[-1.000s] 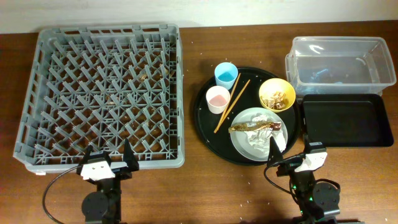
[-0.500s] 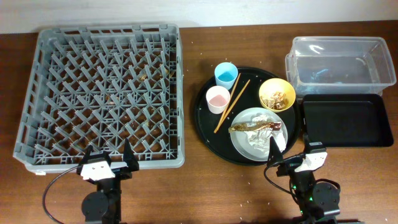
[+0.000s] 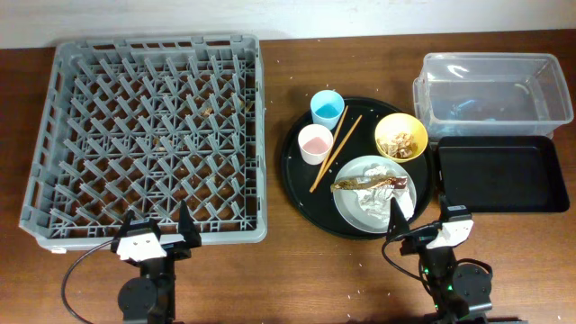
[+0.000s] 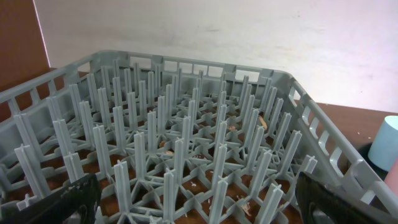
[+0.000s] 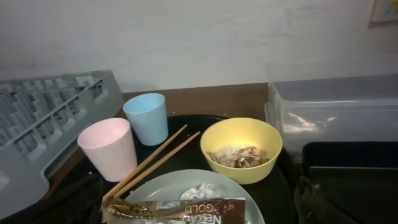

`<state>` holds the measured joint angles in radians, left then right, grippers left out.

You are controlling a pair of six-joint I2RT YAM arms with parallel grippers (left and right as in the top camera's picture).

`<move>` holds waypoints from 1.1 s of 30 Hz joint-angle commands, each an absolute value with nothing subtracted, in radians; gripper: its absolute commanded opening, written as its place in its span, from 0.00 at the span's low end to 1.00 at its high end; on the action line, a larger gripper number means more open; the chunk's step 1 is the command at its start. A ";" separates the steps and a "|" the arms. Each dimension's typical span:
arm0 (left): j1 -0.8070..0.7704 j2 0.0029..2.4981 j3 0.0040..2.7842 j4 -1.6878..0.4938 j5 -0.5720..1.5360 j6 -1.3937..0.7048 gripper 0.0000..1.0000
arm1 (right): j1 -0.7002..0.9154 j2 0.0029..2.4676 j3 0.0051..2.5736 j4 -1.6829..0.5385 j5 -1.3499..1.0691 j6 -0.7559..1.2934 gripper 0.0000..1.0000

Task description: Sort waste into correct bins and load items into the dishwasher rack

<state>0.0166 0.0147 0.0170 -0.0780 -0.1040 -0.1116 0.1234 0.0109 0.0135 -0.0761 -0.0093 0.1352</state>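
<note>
The grey dishwasher rack fills the left of the table and the left wrist view. A round black tray holds a blue cup, a pink cup, chopsticks, a yellow bowl with food scraps, and a grey-white plate carrying a crumpled napkin and a gold-brown wrapper. The clear tub and the shallow black tray stand at the right. My left gripper is open at the rack's near edge. My right gripper is open just in front of the plate.
White crumbs lie scattered on the brown table near the front. In the right wrist view the pink cup, blue cup, bowl and wrapper lie close ahead, the clear tub to the right.
</note>
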 commanded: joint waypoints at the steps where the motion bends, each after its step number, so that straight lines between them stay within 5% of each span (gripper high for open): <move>1: 0.023 0.006 0.009 -0.075 -0.093 -0.091 0.99 | 0.131 0.004 0.006 -0.071 -0.079 0.139 0.98; 14: 0.023 0.006 0.009 -0.075 -0.093 -0.091 0.99 | 0.131 0.208 0.645 -0.661 -0.139 0.138 0.98; 22: 0.023 0.006 0.009 -0.075 -0.093 -0.091 0.99 | 0.131 0.884 1.101 -1.022 -0.339 0.139 0.99; 25: 0.023 0.006 0.009 -0.075 -0.093 -0.091 0.99 | 0.131 1.109 1.124 -0.917 -0.520 0.138 0.98; 28: 0.023 0.006 0.009 -0.075 -0.093 -0.091 0.99 | 0.131 1.314 1.124 -0.929 -0.245 0.392 0.89; 33: 0.023 0.006 0.009 -0.075 -0.093 -0.091 0.99 | 0.158 1.576 1.124 -0.941 0.049 0.649 0.89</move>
<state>0.0166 0.0109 0.0166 -0.0780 -0.1036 -0.1112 0.1349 1.5101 1.1145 -0.9543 -0.0910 0.5365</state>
